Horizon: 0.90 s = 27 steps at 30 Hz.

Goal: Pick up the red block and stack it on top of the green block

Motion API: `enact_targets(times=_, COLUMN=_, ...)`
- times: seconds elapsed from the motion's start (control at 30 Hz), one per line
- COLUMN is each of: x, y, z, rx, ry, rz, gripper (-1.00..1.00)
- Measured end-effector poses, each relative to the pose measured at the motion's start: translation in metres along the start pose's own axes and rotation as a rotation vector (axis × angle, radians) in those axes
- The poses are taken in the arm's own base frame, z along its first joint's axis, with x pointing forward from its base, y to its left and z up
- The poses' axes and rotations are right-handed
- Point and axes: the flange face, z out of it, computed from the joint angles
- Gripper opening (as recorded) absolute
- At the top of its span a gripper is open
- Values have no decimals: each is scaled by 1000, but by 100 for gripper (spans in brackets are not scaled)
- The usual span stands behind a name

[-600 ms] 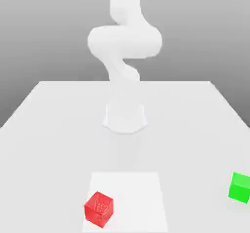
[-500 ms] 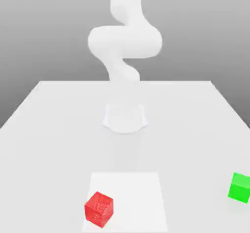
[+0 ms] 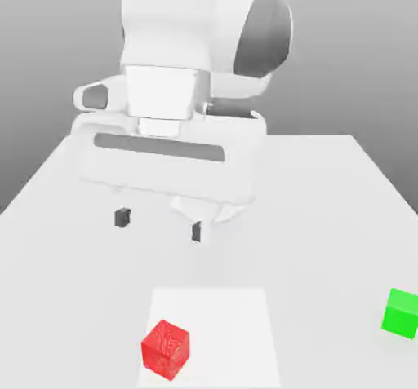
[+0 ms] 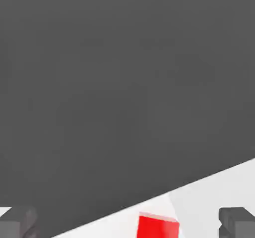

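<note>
A white table [image 3: 326,183] spreads under a grey backdrop in the exterior view, with a paler square patch [image 3: 229,322] marked on its near part. The arm [image 3: 204,28] looms large above the table, its broad white hand hanging over the surface behind the patch. The gripper [image 3: 159,224] points down and its jaws stand wide apart, the two dark fingertips [image 3: 122,217] well separated with nothing between them, clear of the table.

The red block [image 3: 166,349] sits on the patch, at the patch's near corner toward the exterior view's left. It lies below and nearer the camera than the gripper, apart from both fingertips and untouched, roughly in line with the gap between them. A faint darker pattern shows on its faces.

The green block [image 3: 400,313] rests on the bare table, off the patch and well apart from it on the exterior view's right, far from the red block and from the gripper.

In the hand view, the red block [image 4: 158,227] appears between the two fingertips [image 4: 238,223] at the frame's edge, on the pale table [image 4: 219,192], with the patch [image 4: 199,212] slightly brighter than the rest. The block touches neither fingertip there. Dark grey background takes up the rest.
</note>
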Motion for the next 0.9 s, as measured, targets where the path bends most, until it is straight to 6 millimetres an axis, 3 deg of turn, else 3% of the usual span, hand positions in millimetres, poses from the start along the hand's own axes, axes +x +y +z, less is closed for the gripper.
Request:
enact_targets(times=0.17, x=-11, y=34, z=90, rx=-123, ry=-84, rz=92, gripper=0)
enact_targets(times=0.33, x=-20, y=49, z=157, rx=-153, ry=-105, rz=114, gripper=0)
enact_targets(times=0.37, x=-22, y=52, z=169, rx=-154, ry=-105, rz=114, gripper=-100)
enact_targets(times=0.6, x=-22, y=52, z=171, rx=-153, ry=-105, rz=115, gripper=-100)
enact_targets(times=0.77, x=-18, y=43, z=120, rx=-153, ry=-105, rz=111, gripper=-100)
enact_targets(times=0.9, x=-102, y=0, z=101, rx=-147, ry=-119, rz=-14, gripper=-100)
